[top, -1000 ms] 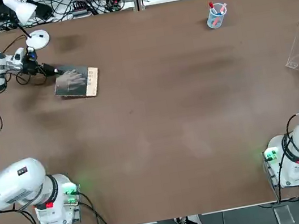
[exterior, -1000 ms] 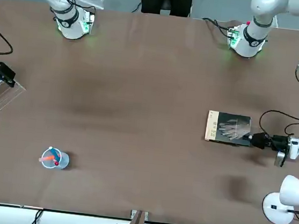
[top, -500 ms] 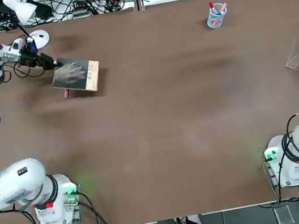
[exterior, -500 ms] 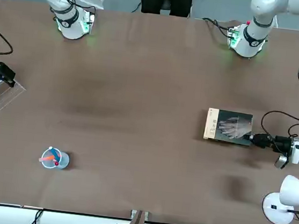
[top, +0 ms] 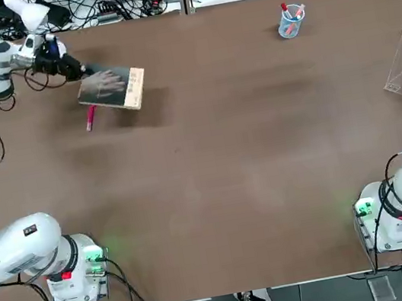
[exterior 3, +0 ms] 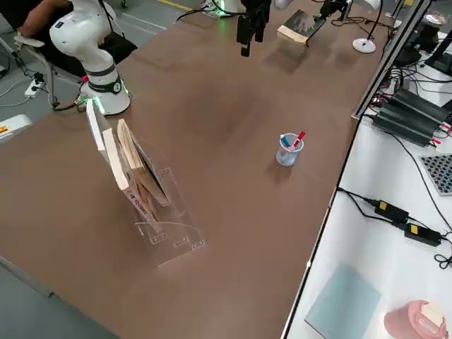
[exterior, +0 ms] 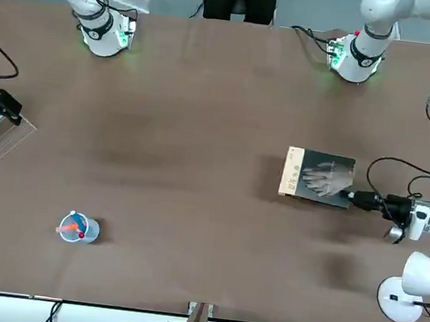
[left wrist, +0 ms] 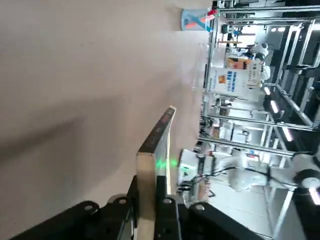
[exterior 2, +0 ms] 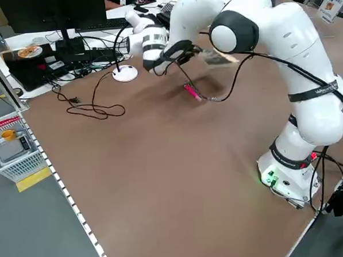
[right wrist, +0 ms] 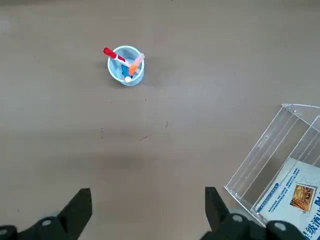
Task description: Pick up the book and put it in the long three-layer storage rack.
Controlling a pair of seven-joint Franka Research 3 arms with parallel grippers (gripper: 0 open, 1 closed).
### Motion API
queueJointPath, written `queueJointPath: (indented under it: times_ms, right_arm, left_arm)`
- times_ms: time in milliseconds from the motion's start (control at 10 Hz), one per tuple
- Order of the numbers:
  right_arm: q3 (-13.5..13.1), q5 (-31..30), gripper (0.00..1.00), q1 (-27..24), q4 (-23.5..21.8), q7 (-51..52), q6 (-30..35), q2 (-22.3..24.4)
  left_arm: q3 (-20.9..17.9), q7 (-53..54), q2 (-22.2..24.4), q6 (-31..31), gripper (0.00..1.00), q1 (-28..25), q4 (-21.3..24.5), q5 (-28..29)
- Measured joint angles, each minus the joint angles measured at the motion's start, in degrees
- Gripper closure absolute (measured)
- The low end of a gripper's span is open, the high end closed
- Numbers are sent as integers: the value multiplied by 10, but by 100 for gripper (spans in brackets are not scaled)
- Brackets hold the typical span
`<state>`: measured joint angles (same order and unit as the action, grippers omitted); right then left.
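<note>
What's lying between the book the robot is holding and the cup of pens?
In the top view, only bare brown tabletop lies between the book and the cup of pens.

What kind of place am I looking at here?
Probably a robotics lab or test workshop: two white robot arms at a big brown table, the left gripper there holding a book, with tangled cables and computer gear alongside.

Book [top: 111, 86]: thin, near-sq, dk grey-blk cover w/ pale hand img, tan strip on one edge; closed, tilted, raised off tbl, over L part, near pink marker. Rack [exterior 3: 166, 219]: clear acrylic, slanted panels, on tbl at R side, holds other bks; well apart from book.
</note>
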<state>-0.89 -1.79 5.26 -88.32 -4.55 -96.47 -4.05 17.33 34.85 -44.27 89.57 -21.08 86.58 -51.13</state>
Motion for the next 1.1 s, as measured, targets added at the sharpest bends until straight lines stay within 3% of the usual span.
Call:
queueJointPath:
  times_ms: [500,1100]
  right_arm:
    - [0,0,0,0,-6,-1,-6,0]
    - [1,23,0,0,-68,-3,-108,-8]
  left_arm:
    - [90,-123,6,30,100,2,-29,-20]
    - [202,-214,7,135,100,3,-39,-21]
